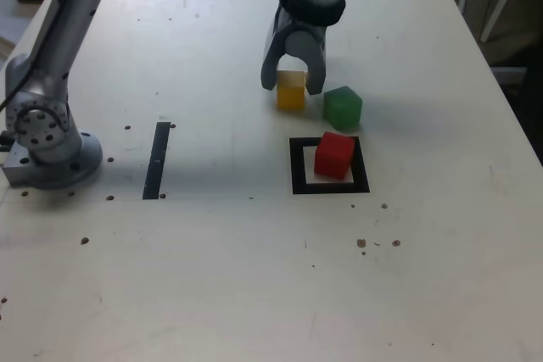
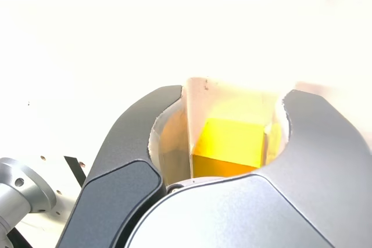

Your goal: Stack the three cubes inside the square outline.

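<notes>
While the gripper (image 1: pixel 293 82) straddles the yellow cube (image 1: pixel 290 91), jaws not visibly clamped yet, it should close squarely before lifting toward the red cube (image 1: pixel 333 155).

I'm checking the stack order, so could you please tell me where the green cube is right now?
In the exterior view, the green cube sits on the table just right of the yellow cube, behind the square outline.
</notes>
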`<action>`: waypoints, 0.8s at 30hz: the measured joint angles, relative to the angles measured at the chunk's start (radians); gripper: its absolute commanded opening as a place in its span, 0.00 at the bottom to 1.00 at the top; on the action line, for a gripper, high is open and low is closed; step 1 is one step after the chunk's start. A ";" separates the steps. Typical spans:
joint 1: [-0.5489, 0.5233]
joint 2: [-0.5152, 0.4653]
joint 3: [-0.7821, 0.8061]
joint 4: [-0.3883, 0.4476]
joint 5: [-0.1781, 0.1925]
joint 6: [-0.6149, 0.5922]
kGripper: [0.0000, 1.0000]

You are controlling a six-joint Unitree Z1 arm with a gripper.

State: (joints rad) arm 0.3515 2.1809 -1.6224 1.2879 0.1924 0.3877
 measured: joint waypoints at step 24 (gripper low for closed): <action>-0.182 -0.126 -0.122 0.223 -0.014 -0.093 0.27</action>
State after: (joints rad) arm 0.1696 2.0553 -1.7445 1.5111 0.1789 0.2946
